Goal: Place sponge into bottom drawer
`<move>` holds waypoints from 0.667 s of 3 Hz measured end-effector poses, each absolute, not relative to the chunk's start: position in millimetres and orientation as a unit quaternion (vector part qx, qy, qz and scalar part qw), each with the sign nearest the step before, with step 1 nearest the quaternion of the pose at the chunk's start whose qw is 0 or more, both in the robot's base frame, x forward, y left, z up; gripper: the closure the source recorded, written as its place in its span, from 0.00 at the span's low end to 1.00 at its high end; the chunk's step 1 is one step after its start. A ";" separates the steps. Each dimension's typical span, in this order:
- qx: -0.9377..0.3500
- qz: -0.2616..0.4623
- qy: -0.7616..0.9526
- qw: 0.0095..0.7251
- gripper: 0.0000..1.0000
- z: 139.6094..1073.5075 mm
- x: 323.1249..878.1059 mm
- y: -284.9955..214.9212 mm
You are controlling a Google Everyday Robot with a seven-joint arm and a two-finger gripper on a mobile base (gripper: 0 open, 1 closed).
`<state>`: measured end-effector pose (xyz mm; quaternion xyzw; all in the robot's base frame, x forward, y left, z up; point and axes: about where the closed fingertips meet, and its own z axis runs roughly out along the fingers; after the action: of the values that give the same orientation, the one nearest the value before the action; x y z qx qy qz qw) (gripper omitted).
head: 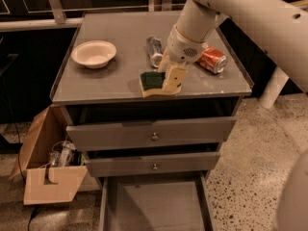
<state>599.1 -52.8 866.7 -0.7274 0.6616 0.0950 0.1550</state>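
So far the sponge (152,80) is held by the gripper just above the tabletop (115,83), with the bottom drawer (154,205) open and unfilled.

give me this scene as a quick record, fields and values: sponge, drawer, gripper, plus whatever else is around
sponge: in the gripper, just above the cabinet top, near its front edge, green side up
gripper: low at the sponge's right end
bottom drawer: pulled out, sponge not in it
upper drawers: two, above it, each with a small knob
bowl: back left of the top
silver can: lying behind the sponge
red can: lying right of the gripper
cardboard box: on the floor, left of the cabinet
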 end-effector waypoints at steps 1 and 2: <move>-0.710 0.088 0.676 0.173 1.00 876.1 560.4 -73.3; -0.686 0.087 0.700 0.178 1.00 872.8 507.2 -97.6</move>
<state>507.2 -97.6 872.8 -0.6864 0.6998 0.0871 0.1775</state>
